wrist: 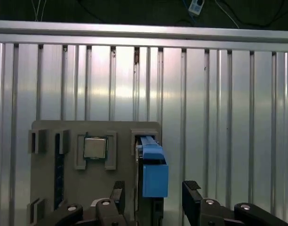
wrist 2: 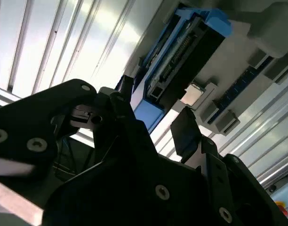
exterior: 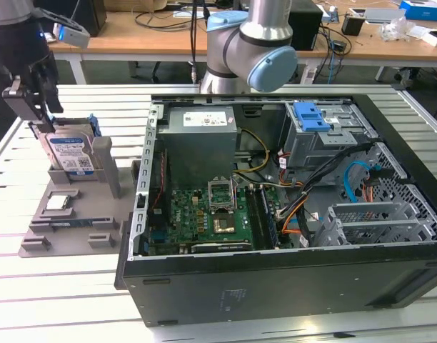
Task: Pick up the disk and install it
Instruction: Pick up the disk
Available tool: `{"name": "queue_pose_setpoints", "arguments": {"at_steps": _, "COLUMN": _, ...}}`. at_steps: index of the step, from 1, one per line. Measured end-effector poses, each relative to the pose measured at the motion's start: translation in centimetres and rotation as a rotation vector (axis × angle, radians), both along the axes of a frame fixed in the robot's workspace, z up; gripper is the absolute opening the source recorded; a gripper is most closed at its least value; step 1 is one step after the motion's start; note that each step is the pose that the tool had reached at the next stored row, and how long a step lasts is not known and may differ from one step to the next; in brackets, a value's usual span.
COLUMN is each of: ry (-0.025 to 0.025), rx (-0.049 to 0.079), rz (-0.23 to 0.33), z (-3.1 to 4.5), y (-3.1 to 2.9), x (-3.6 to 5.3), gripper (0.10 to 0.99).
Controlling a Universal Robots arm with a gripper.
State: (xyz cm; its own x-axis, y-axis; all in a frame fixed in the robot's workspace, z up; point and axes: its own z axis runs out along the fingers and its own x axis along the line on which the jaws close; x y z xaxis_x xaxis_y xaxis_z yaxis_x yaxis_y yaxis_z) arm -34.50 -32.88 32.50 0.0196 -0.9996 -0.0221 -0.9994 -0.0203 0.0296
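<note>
Gripper (exterior: 34,100): hovering just above the disk (exterior: 70,153), jaws standing wide apart and gripping nothing. In the first wrist view the gripper (wrist: 154,189) is straddling the disk's (wrist: 153,174) blue carrier edge, with a gap showing on each side.

Disk: standing on edge in the grey holder (exterior: 68,230) on the desk (exterior: 61,300), beside the chip (exterior: 59,202), at the exterior view's left of the open case (exterior: 275,286).

Progress: the approach is still under way. Grasping, lifting and installing in the case are remaining, by my judgement.
</note>
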Motion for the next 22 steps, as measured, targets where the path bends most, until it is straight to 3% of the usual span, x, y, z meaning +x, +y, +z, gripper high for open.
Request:
{"name": "queue_pose_setpoints", "arguments": {"at_steps": 1, "ry": -0.0001, "rx": 0.0, "rz": 0.0, "z": -0.66, "y": 0.01, "x": -0.31, "gripper": 0.6}}
{"name": "queue_pose_setpoints", "arguments": {"at_steps": 14, "ry": -0.0001, "rx": 0.0, "rz": 0.0, "z": -3.58, "y": 0.0, "x": -0.77, "gripper": 0.6}}
{"name": "queue_pose_setpoints", "arguments": {"at_steps": 22, "ry": 0.0002, "rx": 0.0, "rz": 0.001, "z": -4.02, "y": 0.04, "x": -0.56, "gripper": 0.6}}
